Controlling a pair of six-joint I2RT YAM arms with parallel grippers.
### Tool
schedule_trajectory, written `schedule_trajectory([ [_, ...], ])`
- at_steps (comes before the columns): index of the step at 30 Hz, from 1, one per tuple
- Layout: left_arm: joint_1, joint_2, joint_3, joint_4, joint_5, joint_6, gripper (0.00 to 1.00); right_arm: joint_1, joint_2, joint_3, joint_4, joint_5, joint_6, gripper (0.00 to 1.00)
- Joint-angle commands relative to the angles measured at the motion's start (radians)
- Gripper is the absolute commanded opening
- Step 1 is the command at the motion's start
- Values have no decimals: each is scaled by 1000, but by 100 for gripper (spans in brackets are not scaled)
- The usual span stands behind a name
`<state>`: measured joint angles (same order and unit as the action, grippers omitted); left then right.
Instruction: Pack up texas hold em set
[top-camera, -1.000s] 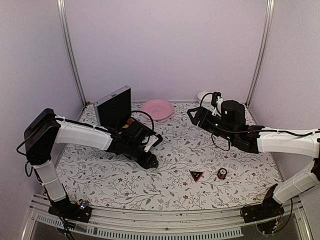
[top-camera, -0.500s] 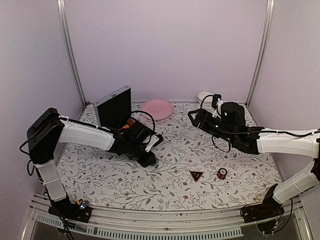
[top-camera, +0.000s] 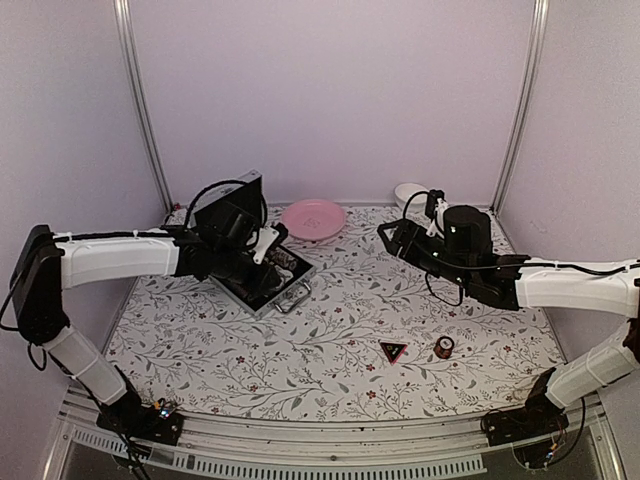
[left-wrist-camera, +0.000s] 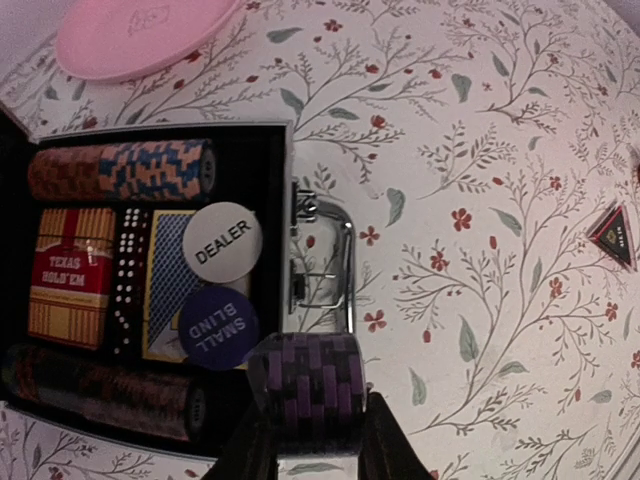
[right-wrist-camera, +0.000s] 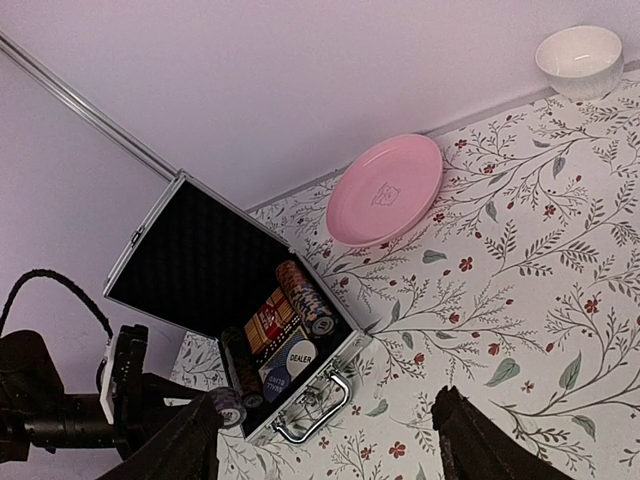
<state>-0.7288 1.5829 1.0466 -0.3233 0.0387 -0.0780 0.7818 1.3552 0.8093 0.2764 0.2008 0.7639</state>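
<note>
The silver case (top-camera: 262, 300) lies open with its black-lined lid (top-camera: 230, 208) standing up. In the left wrist view it holds rows of chips (left-wrist-camera: 120, 170), two card decks (left-wrist-camera: 70, 290), a DEALER button (left-wrist-camera: 226, 241) and a SMALL BLIND button (left-wrist-camera: 218, 327). My left gripper (top-camera: 262, 272) is shut on a purple-and-black chip stack (left-wrist-camera: 308, 385), held above the case's front edge beside the metal handle (left-wrist-camera: 325, 265). The right wrist view shows this stack (right-wrist-camera: 228, 405) at the case's near corner. A black-and-red triangle (top-camera: 392, 351) and a small red chip stack (top-camera: 443, 347) lie on the table at the front right. My right gripper (top-camera: 385, 232) hovers open and empty.
A pink plate (top-camera: 313, 218) lies behind the case and a white bowl (top-camera: 408, 192) stands at the back right corner. Walls and metal posts enclose the floral tablecloth (top-camera: 330, 320) on three sides.
My left gripper has lifted off the table in front of the case and swung back left over the case's front edge, uncovering the open case. The right arm has barely moved.
</note>
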Motion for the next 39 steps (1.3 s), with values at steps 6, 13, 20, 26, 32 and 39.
schedule_trajectory([
  [6, 88, -13, -22, -135, -40, 91, 9, -11, -31, -15, 1, 12, 5, 74],
  [13, 100, 37, -14, -137, -56, 83, 8, -12, -43, -22, 1, 14, 7, 74],
  [20, 99, 60, -16, -135, -107, 77, 8, -12, -38, -22, 1, 13, 7, 74],
  [26, 100, 80, -12, -140, -136, 82, 8, -16, -32, -18, 2, 6, 3, 74],
  [32, 101, 95, -13, -143, -167, 90, 8, -22, -28, -18, 3, 2, 2, 74],
  [39, 103, 118, -13, -149, -167, 89, 10, -27, -13, -13, 3, -8, 3, 74],
])
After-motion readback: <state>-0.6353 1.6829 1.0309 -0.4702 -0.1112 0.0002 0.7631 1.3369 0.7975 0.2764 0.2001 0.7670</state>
